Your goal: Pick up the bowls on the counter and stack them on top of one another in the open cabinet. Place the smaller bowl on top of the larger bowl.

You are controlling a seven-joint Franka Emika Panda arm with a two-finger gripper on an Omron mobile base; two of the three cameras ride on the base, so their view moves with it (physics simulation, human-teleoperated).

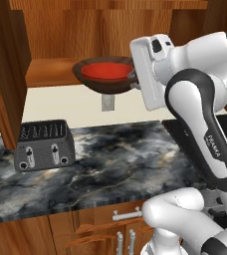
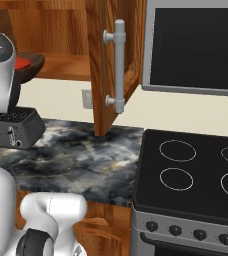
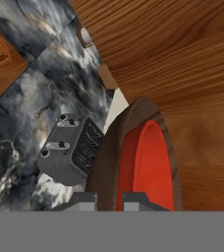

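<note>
While nested, red bowl [image 1: 105, 70] inside brown bowl [image 1: 104, 82] at upper centre, at cabinet shelf [image 1: 51, 72] edge | claw [image 3: 109, 201] nearly pressed together, pinching brown bowl's rim | toaster [image 1: 44, 145] left on counter [image 1: 120, 164]

red bowl [image 1: 104, 70] nested in brown bowl [image 1: 98, 83]
</note>
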